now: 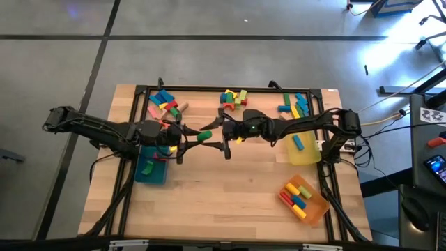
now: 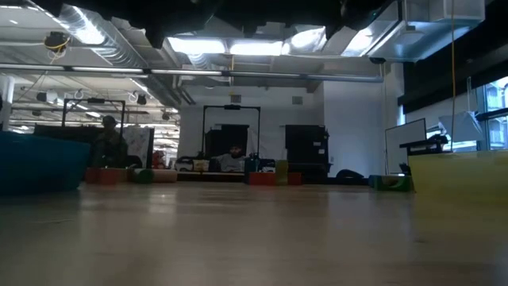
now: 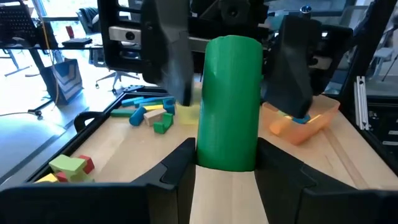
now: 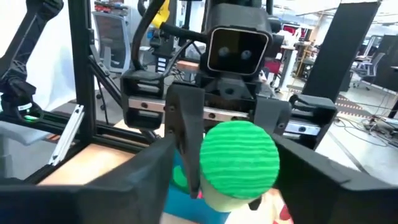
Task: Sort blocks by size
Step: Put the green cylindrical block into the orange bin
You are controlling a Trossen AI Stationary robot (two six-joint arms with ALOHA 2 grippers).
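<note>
A green cylinder block (image 1: pixel 203 135) hangs in the air over the table's middle, lying level along the left-right line. My left gripper (image 1: pixel 189 137) is shut on its left end. My right gripper (image 1: pixel 221 134) faces it from the right, open. Its fingers (image 3: pixel 169 59) stand on either side of the cylinder's right end (image 4: pixel 239 158), and I see a gap on at least one side. More blocks (image 1: pixel 235 97) lie in loose groups along the far edge. The low view shows my left gripper at its top edge. My left gripper pinches the cylinder's curved sides near its left end (image 3: pixel 208 155) between its two fingers. The fingers come in level from the table's left and lie along the cylinder. The cylinder sticks out past the fingertips toward the right, level and lifted clear of the table.
A teal tray (image 1: pixel 152 169) lies under my left arm with a green block in it. A yellow tray (image 1: pixel 304 150) at the right holds a blue block. An orange tray (image 1: pixel 304 199) at the near right holds several blocks. Black frame rails (image 1: pixel 230 89) border the table.
</note>
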